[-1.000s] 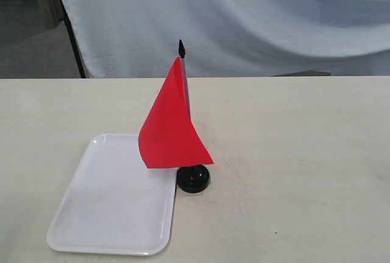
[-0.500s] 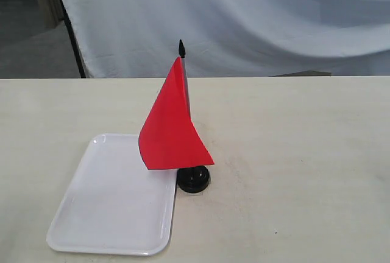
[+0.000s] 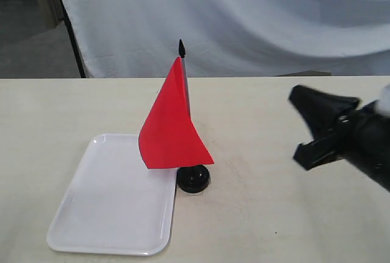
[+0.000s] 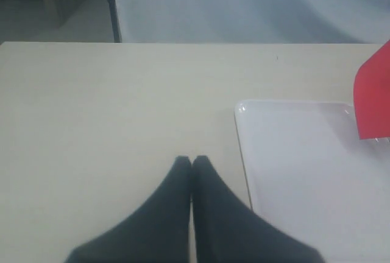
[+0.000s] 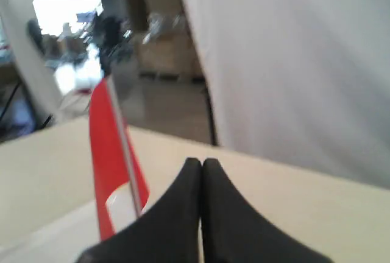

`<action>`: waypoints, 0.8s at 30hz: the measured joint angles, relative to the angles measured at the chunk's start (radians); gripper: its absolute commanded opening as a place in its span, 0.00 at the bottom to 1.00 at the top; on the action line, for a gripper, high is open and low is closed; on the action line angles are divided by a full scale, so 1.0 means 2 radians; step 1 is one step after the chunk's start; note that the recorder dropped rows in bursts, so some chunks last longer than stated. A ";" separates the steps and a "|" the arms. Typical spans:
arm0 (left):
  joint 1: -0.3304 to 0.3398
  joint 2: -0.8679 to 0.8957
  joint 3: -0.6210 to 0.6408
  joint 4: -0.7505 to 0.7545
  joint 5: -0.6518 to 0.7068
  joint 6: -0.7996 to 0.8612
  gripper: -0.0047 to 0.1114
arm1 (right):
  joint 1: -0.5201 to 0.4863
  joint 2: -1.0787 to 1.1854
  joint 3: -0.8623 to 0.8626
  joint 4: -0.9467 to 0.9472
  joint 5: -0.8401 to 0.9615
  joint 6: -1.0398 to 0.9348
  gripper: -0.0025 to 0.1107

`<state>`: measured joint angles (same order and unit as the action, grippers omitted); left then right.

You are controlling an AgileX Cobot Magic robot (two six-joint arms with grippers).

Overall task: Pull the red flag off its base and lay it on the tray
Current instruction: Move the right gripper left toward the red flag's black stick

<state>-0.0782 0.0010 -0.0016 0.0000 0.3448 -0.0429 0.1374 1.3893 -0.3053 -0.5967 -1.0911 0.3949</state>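
The red flag [image 3: 170, 129] stands upright on its thin black pole, plugged into the small round black base [image 3: 194, 179]. The base sits at the right edge of the white tray [image 3: 113, 196], which lies flat with nothing on it. My right gripper [image 5: 202, 162] is shut and holds nothing. Its arm [image 3: 359, 141] reaches in from the right, well apart from the flag [image 5: 100, 153]. My left gripper [image 4: 192, 161] is shut and holds nothing, hovering over bare table just beside the tray's edge [image 4: 244, 153]. A corner of the flag [image 4: 373, 101] shows there. The left gripper is out of the exterior view.
A beige table [image 3: 292, 214] carries everything. A white cloth backdrop [image 3: 256, 19] hangs behind its far edge. A dark pole [image 3: 72, 38] stands at the back left.
My right arm has come into the exterior view from the right edge. The flag, base and tray have not moved.
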 measured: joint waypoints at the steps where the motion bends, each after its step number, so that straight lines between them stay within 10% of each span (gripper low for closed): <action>1: 0.000 0.000 0.000 0.000 0.000 0.000 0.04 | 0.000 0.032 -0.017 -0.029 -0.001 0.000 0.02; 13: 0.000 0.000 0.000 0.000 0.000 0.000 0.04 | 0.002 0.326 -0.174 -0.223 -0.054 0.000 0.08; 16: 0.000 0.000 0.000 0.000 0.000 0.000 0.04 | 0.003 0.338 -0.178 -0.220 -0.054 0.000 0.33; 20: 0.000 0.000 0.000 0.000 0.000 0.000 0.04 | 0.003 0.339 -0.180 -0.219 -0.056 0.000 0.91; 24: 0.000 0.000 0.000 0.000 0.000 0.000 0.04 | 0.004 0.339 -0.180 -0.222 -0.056 0.000 0.95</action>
<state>-0.0782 0.0010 -0.0016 0.0000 0.3448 -0.0429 0.1461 2.0670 -0.6657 -1.0398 -1.2040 0.3949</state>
